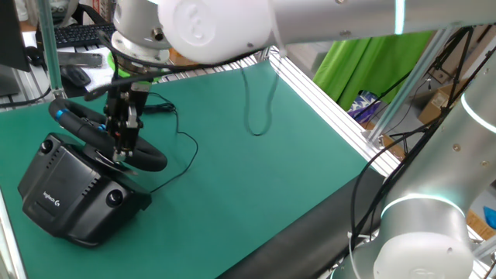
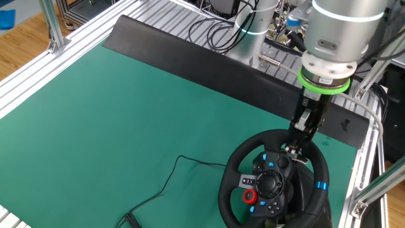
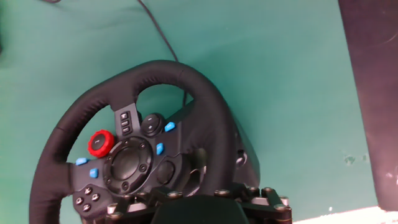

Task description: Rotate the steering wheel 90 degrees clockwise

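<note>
Steering wheel (image 2: 235, 166) at lower right on green mat (image 2: 126, 120), gripper (image 2: 302, 140) poised at its rim, fingers' spread hidden

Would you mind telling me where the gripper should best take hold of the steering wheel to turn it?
Probably the padded rim of the steering wheel, approached from above with one finger inside and one outside. The rim is a slim ring with open gaps beside the hub, while the button-covered hub offers no graspable edge.
</note>
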{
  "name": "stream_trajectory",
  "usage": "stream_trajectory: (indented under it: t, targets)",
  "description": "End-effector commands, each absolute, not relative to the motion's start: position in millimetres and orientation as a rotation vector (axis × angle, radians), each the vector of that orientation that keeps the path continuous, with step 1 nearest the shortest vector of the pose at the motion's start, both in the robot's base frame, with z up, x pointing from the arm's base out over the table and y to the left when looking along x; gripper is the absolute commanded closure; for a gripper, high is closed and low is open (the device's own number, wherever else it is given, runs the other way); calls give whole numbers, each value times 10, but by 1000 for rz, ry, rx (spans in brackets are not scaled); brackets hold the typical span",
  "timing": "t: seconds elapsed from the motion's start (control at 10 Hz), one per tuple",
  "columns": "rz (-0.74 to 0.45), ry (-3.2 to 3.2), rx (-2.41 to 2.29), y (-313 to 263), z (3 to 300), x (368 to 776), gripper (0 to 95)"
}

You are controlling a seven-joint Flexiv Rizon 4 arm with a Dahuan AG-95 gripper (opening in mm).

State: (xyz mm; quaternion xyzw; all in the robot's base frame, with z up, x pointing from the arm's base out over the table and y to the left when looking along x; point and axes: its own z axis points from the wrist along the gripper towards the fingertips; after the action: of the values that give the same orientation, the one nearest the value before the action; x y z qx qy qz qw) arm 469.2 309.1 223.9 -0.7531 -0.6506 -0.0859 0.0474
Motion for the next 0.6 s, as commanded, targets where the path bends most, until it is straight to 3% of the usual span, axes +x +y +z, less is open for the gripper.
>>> stream_trajectory:
  t: [0.1,0.6]
  targets:
    - [-277,-1994,-2289,3075,2179,4653,950]
    - [-266,-1987,-2289,3085,2124,4605,950]
